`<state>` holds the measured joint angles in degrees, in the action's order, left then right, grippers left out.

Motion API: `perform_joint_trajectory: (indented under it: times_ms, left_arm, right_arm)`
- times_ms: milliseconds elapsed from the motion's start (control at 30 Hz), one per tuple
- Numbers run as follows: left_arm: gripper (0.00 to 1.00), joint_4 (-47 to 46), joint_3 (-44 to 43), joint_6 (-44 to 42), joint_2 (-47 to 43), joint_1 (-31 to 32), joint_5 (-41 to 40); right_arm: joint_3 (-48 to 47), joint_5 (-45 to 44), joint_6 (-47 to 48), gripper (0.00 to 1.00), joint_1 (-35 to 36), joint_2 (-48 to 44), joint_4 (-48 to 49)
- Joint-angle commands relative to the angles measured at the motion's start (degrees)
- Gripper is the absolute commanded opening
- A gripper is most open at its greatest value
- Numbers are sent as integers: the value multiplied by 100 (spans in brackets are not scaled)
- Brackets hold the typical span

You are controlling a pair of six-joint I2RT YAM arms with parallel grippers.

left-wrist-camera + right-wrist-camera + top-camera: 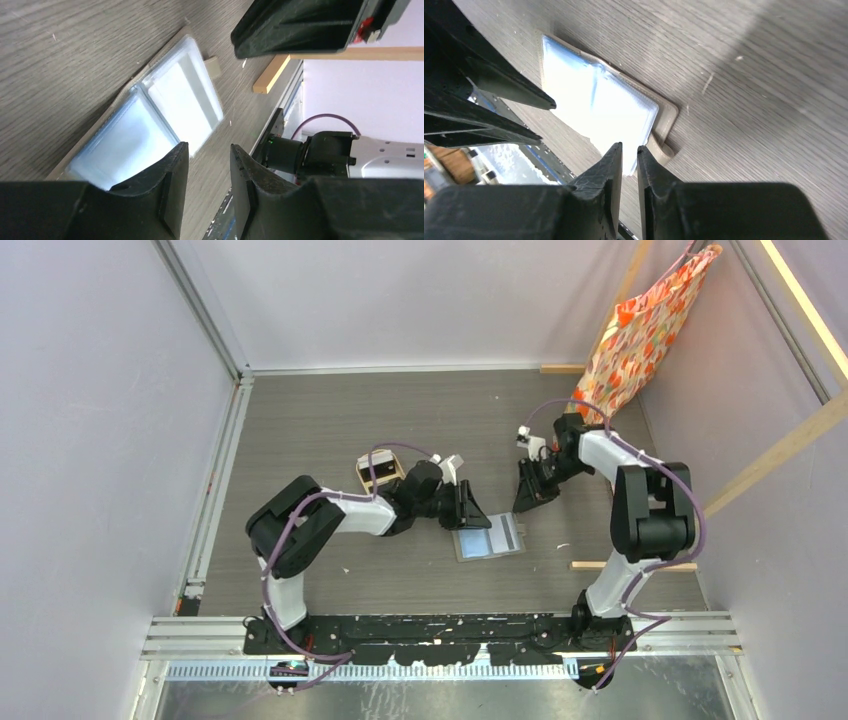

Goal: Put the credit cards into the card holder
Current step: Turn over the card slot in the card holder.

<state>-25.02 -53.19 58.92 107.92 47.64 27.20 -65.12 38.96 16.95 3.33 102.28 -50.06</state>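
The card holder lies open and flat on the table, its pale bluish sleeves facing up and its snap tab on the right side. The sleeve nearer the tab looks bright white; I cannot tell whether a card is in it. Over the left part of the holder's far edge hangs my left gripper, its jaws apart over the table with nothing between them. My right gripper hovers above the tab end, its jaws a narrow gap apart and empty. Dark and pale credit cards lie in a tan tray.
A patterned orange bag hangs at the back right. Wooden strips lie at the right and at the back. Purple walls close in both sides, and a metal rail runs along the near edge.
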Motion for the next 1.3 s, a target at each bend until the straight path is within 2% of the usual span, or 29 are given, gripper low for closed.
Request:
perform_joint_trajectory:
  times_ms: [0,100,200,233,300,367,467,567,633,767,900,1000,1100,1200,1267]
  left_arm:
    - [38,-786,361,-1014,-848,18,-605]
    - [38,-1145,703,-1671,-1274,18,-925]
    - [39,-1840,1074,-2172,-1500,18,-1227]
    - [42,-1994,1176,-2211,-1507,13,-1268]
    - [57,-2451,1283,-2232,-1376,-4,-1370]
    - [69,-3039,1255,-1940,-981,-116,-1044]
    - [77,-3842,987,-773,-107,-507,-92]
    - [77,-4429,1021,-417,381,-619,71]
    - [77,-4298,1098,-617,230,-582,9]
    - [78,-3095,1135,-1563,-462,-306,-508]
    - [80,-1701,1143,-2967,-1355,341,-1872]
    - [85,-1424,1355,-3608,-1904,742,-2660]
    - [99,-1800,1656,-3360,-2055,625,-2650]
    - [100,-2089,1662,-2445,-1697,264,-1778]
    - [99,-2128,1588,-1961,-1473,244,-1530]
  right_arm:
    - [25,-446,153,24,-164,-901,182]
    - [140,-444,445,30,-230,-1457,220]
    - [205,556,1008,42,-233,-1687,-149]
    - [198,813,1140,44,-222,-1653,-273]
    - [145,1025,1255,45,-199,-1442,-474]
    - [81,913,1058,45,-165,-1061,-509]
    - [-26,685,653,44,-153,-659,-500]
    - [58,490,316,44,-148,-586,-325]
    - [107,418,189,44,-152,-582,-206]
    - [59,269,43,42,2,-246,-140]
    - [-9,214,-36,36,111,-16,-165]
    - [17,117,-92,36,161,-47,-126]
    - [4,72,-64,36,205,2,-173]
    - [-20,-3,-39,36,261,105,-216]
    - [-28,-67,-33,35,293,150,-246]
